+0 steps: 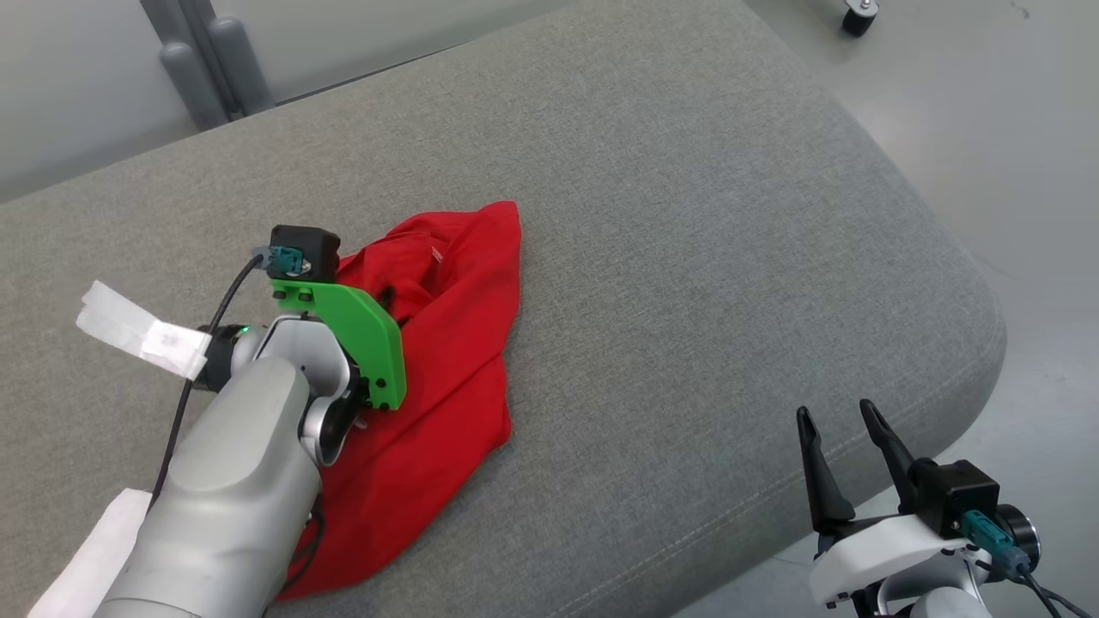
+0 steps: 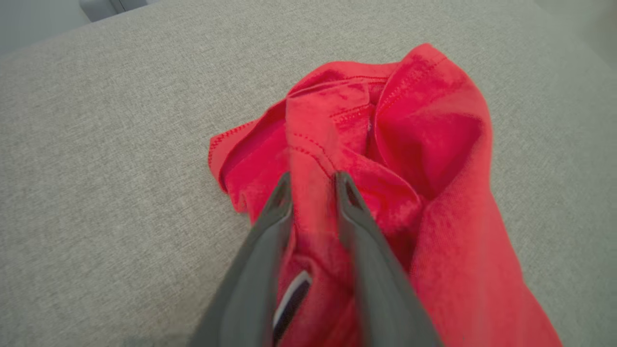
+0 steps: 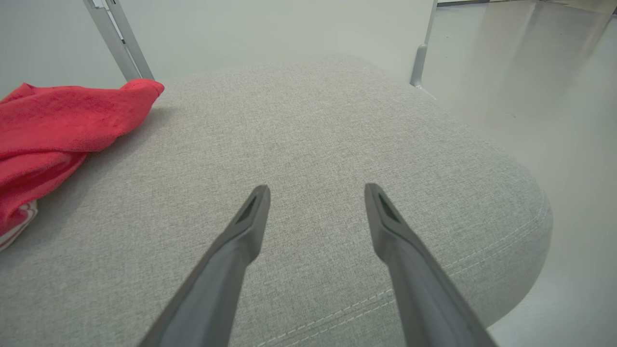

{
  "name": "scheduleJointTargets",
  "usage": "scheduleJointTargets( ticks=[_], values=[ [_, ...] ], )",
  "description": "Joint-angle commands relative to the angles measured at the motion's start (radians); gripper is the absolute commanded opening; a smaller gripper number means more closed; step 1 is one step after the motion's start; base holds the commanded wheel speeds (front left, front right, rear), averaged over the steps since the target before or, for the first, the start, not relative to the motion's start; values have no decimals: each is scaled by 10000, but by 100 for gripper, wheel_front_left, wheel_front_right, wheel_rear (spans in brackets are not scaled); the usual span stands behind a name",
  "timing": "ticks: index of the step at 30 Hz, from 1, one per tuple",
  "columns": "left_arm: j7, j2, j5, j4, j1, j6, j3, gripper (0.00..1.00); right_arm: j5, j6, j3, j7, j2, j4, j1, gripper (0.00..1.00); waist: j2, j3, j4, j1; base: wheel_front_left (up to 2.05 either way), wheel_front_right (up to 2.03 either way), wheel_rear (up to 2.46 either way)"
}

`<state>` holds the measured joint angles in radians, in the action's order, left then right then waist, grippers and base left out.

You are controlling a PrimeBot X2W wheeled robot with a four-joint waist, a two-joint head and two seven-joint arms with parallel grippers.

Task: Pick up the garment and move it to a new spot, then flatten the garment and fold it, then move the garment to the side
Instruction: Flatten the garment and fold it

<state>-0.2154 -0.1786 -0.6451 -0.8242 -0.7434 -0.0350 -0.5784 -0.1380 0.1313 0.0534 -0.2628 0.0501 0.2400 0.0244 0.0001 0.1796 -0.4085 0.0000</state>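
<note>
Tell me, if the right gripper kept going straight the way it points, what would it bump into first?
Most likely the grey cushion: the right gripper aims at its bare top. The red garment lies off to one side of that line. Depth is hard to judge.

Bright, even light; soft shadows; left wrist view blurred.

Left gripper [image 2: 312, 179] reached forward, jaws narrowed and blurred, perhaps mid-squeeze. Right gripper [image 1: 834, 409] hung low, jaws spread wide.
</note>
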Motion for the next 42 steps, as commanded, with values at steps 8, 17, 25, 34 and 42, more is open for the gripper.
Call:
scheduleJointTargets(
  ticks=[8,17,25,34,42],
  values=[
    [1066,160,-142,535,-757,-145,256,0,137,-10,-234,-31,12,52,-242,100,-1,-434,502,0,0,0,0],
    [1541,106,9,2927,-453,115,233,0,366,-10,-303,-31,14,109,-557,100,-1,-1177,827,0,0,0,0],
    [802,-45,500,6757,1581,791,-1000,0,388,-9,-437,-31,11,51,-865,100,-1,-1479,933,0,0,0,0],
    [104,307,495,7752,2936,715,-2493,0,162,-10,-234,-31,14,108,-595,100,-1,-1181,670,0,0,0,0],
    [-88,523,485,6280,2152,570,-2475,0,22,-10,-130,-31,11,128,-428,100,-1,-850,183,0,0,0,0]
  ],
)
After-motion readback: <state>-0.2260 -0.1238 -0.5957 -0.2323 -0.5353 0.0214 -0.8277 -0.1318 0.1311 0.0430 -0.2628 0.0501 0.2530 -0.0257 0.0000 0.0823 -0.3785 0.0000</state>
